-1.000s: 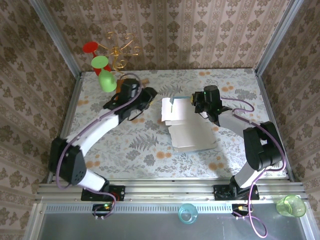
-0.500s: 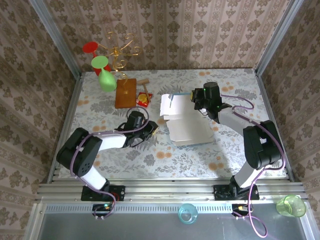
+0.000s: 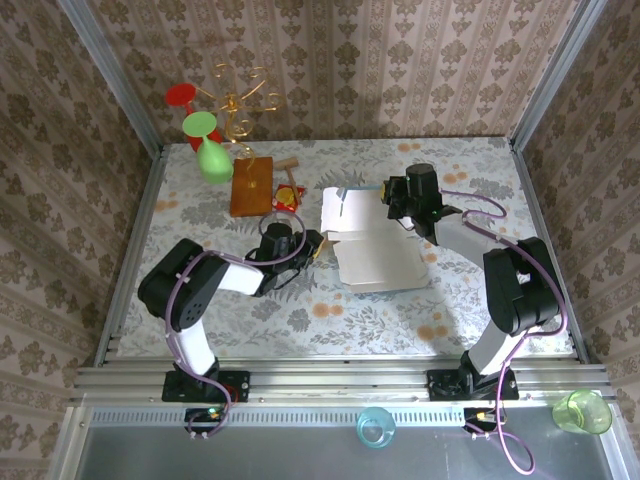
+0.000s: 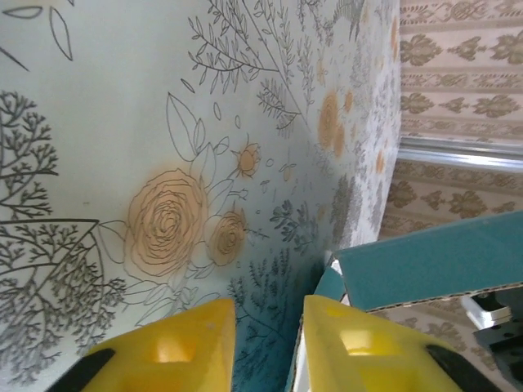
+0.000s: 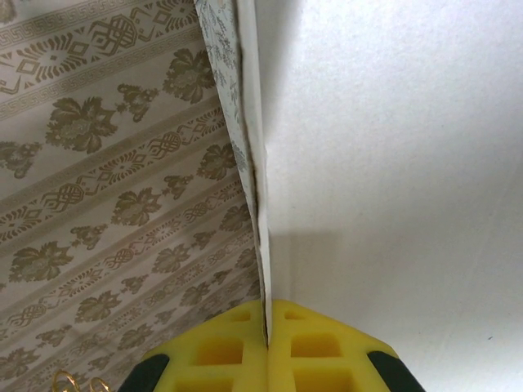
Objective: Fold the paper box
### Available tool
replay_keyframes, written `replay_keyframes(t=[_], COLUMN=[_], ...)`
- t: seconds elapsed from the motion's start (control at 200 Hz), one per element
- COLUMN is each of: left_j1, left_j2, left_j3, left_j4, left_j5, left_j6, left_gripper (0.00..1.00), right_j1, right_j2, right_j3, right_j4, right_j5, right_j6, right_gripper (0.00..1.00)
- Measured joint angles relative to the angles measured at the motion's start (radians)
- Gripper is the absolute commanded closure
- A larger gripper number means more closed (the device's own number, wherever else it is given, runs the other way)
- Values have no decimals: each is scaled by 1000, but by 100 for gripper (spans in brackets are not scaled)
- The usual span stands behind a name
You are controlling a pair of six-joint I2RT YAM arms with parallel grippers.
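The paper box (image 3: 375, 262) lies half unfolded mid-table, white inner side up, with light-blue edges. Its far flap (image 3: 350, 210) stands raised. My right gripper (image 3: 386, 200) is shut on that flap's thin edge; in the right wrist view the yellow fingers (image 5: 319, 351) pinch the white card (image 5: 392, 163) at the gripper (image 5: 267, 327). My left gripper (image 3: 317, 244) lies low on the table at the box's left side. In the left wrist view it (image 4: 265, 343) is open, with bare tablecloth in the gap and the box's blue corner (image 4: 425, 265) just beyond its right finger (image 4: 351, 343).
An orange-brown wooden board (image 3: 251, 185), a small wooden mallet (image 3: 288, 165) and a red-yellow item (image 3: 288, 199) lie back left. Green and red glasses (image 3: 211, 158) hang on a gold stand (image 3: 240, 100). A teal cup (image 3: 376, 428) and a green cup (image 3: 582, 411) sit off the table in front.
My left arm dropped down to the table by the box's left edge. The right gripper kept its hold.
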State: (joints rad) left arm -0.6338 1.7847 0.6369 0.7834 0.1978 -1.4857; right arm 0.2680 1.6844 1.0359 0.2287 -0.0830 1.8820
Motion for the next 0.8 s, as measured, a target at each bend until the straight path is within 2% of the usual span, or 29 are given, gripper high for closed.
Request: replay_keyframes(t=[0.28, 0.5, 0.8], left_j1=[-5, -21, -40], left_j2=[10, 92, 97], left_j3=[-37, -10, 42], left_j4=[68, 134, 153], left_j5=[-57, -60, -60], left_j6=[-77, -121, -138], left_gripper=[87, 81, 75], right_j1=[0, 0, -3], right_j2=[0, 0, 0], right_j3=[1, 6, 10], right_j4=[2, 2, 11], right_j5=[8, 12, 24], right_j6=[12, 19, 34], right_gripper=[100, 100, 100])
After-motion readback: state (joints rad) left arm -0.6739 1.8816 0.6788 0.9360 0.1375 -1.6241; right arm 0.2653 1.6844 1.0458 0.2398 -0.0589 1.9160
